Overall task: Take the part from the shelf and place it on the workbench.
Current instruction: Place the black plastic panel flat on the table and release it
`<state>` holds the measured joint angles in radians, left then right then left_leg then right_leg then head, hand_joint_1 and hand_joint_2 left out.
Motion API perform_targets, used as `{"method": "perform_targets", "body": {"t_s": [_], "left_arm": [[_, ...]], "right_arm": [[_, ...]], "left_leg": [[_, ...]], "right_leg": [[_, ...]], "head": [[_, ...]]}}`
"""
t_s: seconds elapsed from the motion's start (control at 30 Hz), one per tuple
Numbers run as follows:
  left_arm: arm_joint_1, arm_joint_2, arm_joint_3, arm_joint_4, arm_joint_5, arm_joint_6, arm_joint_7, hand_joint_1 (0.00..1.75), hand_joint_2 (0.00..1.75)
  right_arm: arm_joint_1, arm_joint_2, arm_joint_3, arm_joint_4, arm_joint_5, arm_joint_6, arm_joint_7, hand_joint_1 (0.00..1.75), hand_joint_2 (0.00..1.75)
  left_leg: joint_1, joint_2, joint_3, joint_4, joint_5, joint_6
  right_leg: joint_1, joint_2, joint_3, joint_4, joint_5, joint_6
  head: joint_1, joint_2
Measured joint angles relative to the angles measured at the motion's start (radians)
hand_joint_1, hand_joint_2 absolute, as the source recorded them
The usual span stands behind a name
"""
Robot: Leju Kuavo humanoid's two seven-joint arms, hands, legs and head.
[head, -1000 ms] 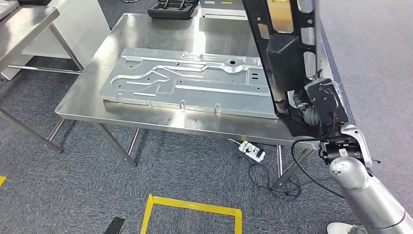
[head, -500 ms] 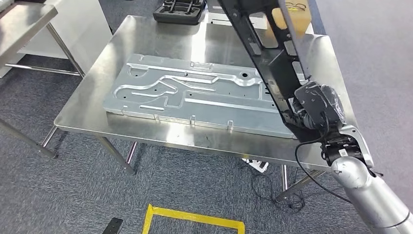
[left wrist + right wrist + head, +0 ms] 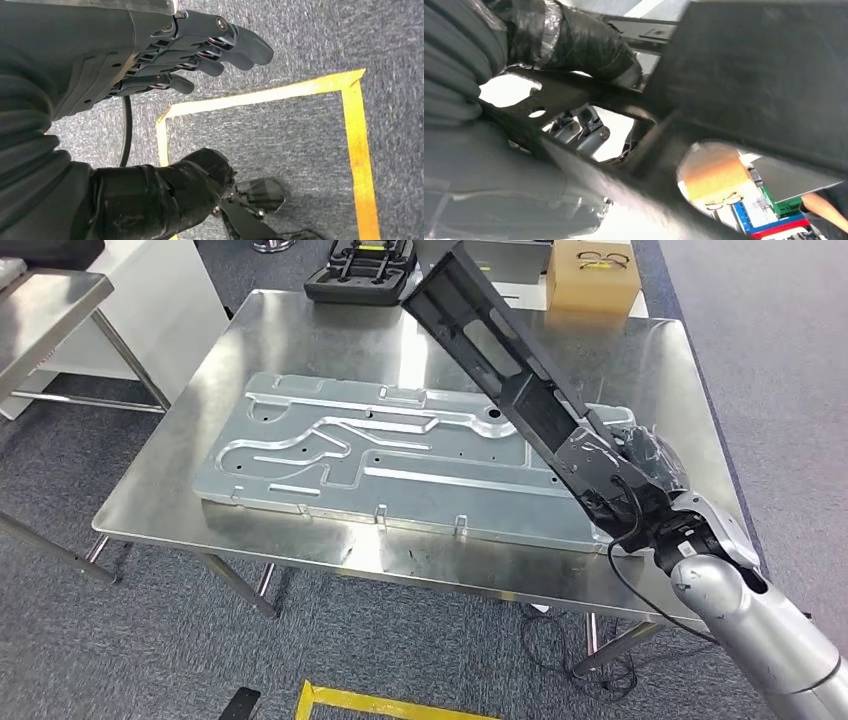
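Tilted lower than before, the long black part [image 3: 500, 355] slants above the steel panel [image 3: 400, 455] on the worktop [image 3: 300, 330]. Right hand [image 3: 625, 480] grips its near end; stiff, end-heavy, likely to swing. Left hand [image 3: 200, 45] hangs spread, holding nothing.

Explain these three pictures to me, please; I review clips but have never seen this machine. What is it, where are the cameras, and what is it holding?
It is a two-armed humanoid robot. The wide picture comes from its head, looking down at a steel workbench. Its right hand grips a long black part, slanted above a flat grey metal panel lying on the bench. The other two pictures come from cameras at its wrists. The right one shows the part up close and blurred. The left one shows the left hand, holding nothing, above carpet with yellow tape.
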<state>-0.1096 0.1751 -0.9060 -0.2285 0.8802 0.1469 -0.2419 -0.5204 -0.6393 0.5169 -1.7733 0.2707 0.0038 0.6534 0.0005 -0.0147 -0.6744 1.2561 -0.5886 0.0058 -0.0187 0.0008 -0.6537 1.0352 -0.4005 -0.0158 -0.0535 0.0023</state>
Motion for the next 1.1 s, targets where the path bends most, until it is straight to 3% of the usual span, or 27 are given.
{"method": "perform_targets", "body": {"t_s": [0.07,0.1,0.17,0.23,0.3,0.37,0.43,0.5,0.53,0.57,0.6,0.63,0.7,0.77,0.83,0.87,0.93,1.0,1.07,1.1], "left_arm": [[0.003,0.000,0.000,0.000,0.000,0.000,0.000,0.00,1.75],[0.004,0.000,0.000,0.000,0.000,0.002,0.001,0.00,1.75],[0.004,0.000,0.000,0.000,0.000,0.008,0.000,0.00,1.75],[0.002,0.000,0.000,0.000,0.000,0.016,-0.005,0.00,1.75],[0.004,-0.001,0.000,0.000,0.001,0.021,-0.015,0.00,1.75],[0.008,-0.001,0.000,0.000,-0.001,0.027,-0.028,0.00,1.75],[0.007,-0.002,0.000,0.000,-0.005,0.035,-0.040,0.00,1.75],[0.004,-0.002,0.000,0.000,-0.006,0.035,-0.051,0.00,1.75],[0.005,-0.002,0.000,0.000,-0.002,0.029,-0.057,0.00,1.75],[0.007,-0.003,0.000,0.000,0.002,0.021,-0.064,0.00,1.75],[0.008,-0.003,0.000,0.000,0.006,0.012,-0.069,0.00,1.75],[0.008,-0.003,0.000,0.000,0.008,0.004,-0.074,0.00,1.75],[0.007,-0.005,0.000,0.000,0.007,-0.005,-0.080,0.00,1.75],[0.005,-0.006,0.000,0.000,0.006,-0.008,-0.082,0.00,1.75],[0.005,-0.006,0.000,0.000,0.006,-0.008,-0.083,0.00,1.75],[0.005,-0.006,0.000,0.000,0.006,-0.009,-0.083,0.00,1.75],[0.005,-0.006,0.000,0.000,0.006,-0.008,-0.083,0.00,0.87],[0.005,-0.006,0.000,0.000,0.006,-0.003,-0.081,0.00,0.00],[0.006,-0.006,0.000,0.000,0.006,0.011,-0.074,0.00,0.00],[0.006,-0.006,0.000,0.000,0.007,0.020,-0.068,0.00,0.00]], "right_arm": [[-0.006,-0.008,0.011,0.004,0.036,0.032,0.015,1.75,1.75],[-0.010,-0.012,0.016,0.007,0.067,0.053,0.021,1.75,1.75],[-0.014,-0.018,0.022,0.011,0.162,0.125,0.029,1.75,1.75],[-0.015,-0.023,0.023,0.016,0.313,0.257,0.036,1.75,1.75],[-0.011,-0.032,0.022,0.024,0.476,0.413,0.041,1.75,1.75],[0.001,-0.042,0.022,0.032,0.610,0.528,0.043,1.75,1.75],[0.009,-0.050,0.023,0.040,0.717,0.587,0.044,1.75,1.75],[0.016,-0.061,0.028,0.049,0.797,0.607,0.044,1.75,1.75],[0.023,-0.066,0.032,0.056,0.826,0.610,0.043,1.75,1.75],[0.032,-0.071,0.037,0.064,0.844,0.609,0.042,1.75,1.75],[0.041,-0.074,0.040,0.072,0.854,0.607,0.041,1.75,1.75],[0.049,-0.076,0.043,0.080,0.856,0.603,0.040,1.75,1.75],[0.058,-0.078,0.045,0.091,0.850,0.591,0.039,1.75,1.75],[0.061,-0.081,0.045,0.098,0.845,0.582,0.039,0.87,0.87],[0.064,-0.085,0.046,0.105,0.844,0.580,0.040,0.00,0.00],[0.066,-0.086,0.047,0.109,0.844,0.580,0.040,0.00,0.00],[0.067,-0.086,0.047,0.114,0.844,0.577,0.040,0.00,0.00],[0.068,-0.086,0.048,0.117,0.844,0.569,0.040,0.00,0.00],[0.071,-0.086,0.048,0.119,0.846,0.561,0.040,0.00,0.00],[0.074,-0.086,0.048,0.118,0.848,0.557,0.040,0.00,0.00]], "left_leg": [[0.004,0.002,-0.048,0.047,-0.012,-0.006],[0.006,0.002,-0.046,0.023,0.009,-0.007],[0.008,0.003,0.004,-0.105,0.086,-0.006],[0.004,0.003,0.047,-0.207,0.114,0.000],[-0.001,0.002,0.054,-0.224,0.116,0.012],[0.000,0.004,0.056,-0.228,0.142,0.027],[0.001,0.007,0.056,-0.234,0.151,0.039],[-0.001,0.008,0.054,-0.235,0.154,0.044],[-0.003,0.008,0.053,-0.235,0.155,0.045],[-0.006,0.008,0.052,-0.234,0.155,0.045],[-0.008,0.008,0.052,-0.234,0.155,0.045],[-0.010,0.007,0.052,-0.233,0.155,0.045],[-0.016,0.007,0.051,-0.231,0.154,0.044],[-0.021,0.007,0.049,-0.229,0.154,0.041],[-0.021,0.008,0.048,-0.229,0.155,0.036],[-0.021,0.009,0.046,-0.226,0.153,0.031],[-0.019,0.009,0.029,-0.186,0.123,0.018],[-0.012,0.009,-0.022,-0.073,0.060,0.005],[-0.006,0.009,-0.068,0.030,0.022,-0.001],[-0.004,0.009,-0.070,0.036,0.028,-0.002]], "right_leg": [[0.000,-0.002,0.003,0.000,-0.004,-0.001],[0.000,-0.002,0.006,0.000,-0.006,0.000],[0.000,-0.002,0.014,0.000,-0.009,0.004],[0.001,-0.001,0.018,0.000,-0.011,0.013],[0.003,-0.001,0.017,-0.001,-0.011,0.027],[0.001,-0.001,0.015,0.003,-0.016,0.041],[-0.001,-0.002,-0.009,0.059,-0.058,0.049],[0.000,-0.002,-0.062,0.188,-0.131,0.051],[0.001,-0.002,-0.087,0.249,-0.155,0.051],[0.002,-0.002,-0.097,0.279,-0.161,0.050],[0.003,-0.002,-0.090,0.272,-0.149,0.047],[0.005,-0.002,-0.064,0.225,-0.123,0.041],[0.012,-0.003,0.008,0.085,-0.069,0.027],[0.018,-0.005,0.046,0.008,-0.049,0.019],[0.018,-0.005,0.047,0.001,-0.046,0.015],[0.015,-0.006,0.048,-0.002,-0.043,0.011],[0.009,-0.007,0.051,-0.008,-0.038,0.002],[0.008,-0.007,0.050,-0.009,-0.036,-0.001],[0.008,-0.007,0.048,-0.007,-0.036,-0.002],[0.008,-0.007,0.048,-0.006,-0.036,-0.002]], "head": [[0.000,0.000],[0.000,0.000],[0.000,0.000],[0.001,0.000],[0.002,0.000],[0.003,0.000],[0.005,0.000],[0.008,0.000],[0.008,0.000],[0.008,0.000],[0.008,0.000],[0.008,0.000],[0.007,0.000],[0.007,0.000],[0.007,0.000],[0.007,0.000],[0.006,0.000],[0.004,0.000],[0.003,0.000],[0.003,0.000]]}}
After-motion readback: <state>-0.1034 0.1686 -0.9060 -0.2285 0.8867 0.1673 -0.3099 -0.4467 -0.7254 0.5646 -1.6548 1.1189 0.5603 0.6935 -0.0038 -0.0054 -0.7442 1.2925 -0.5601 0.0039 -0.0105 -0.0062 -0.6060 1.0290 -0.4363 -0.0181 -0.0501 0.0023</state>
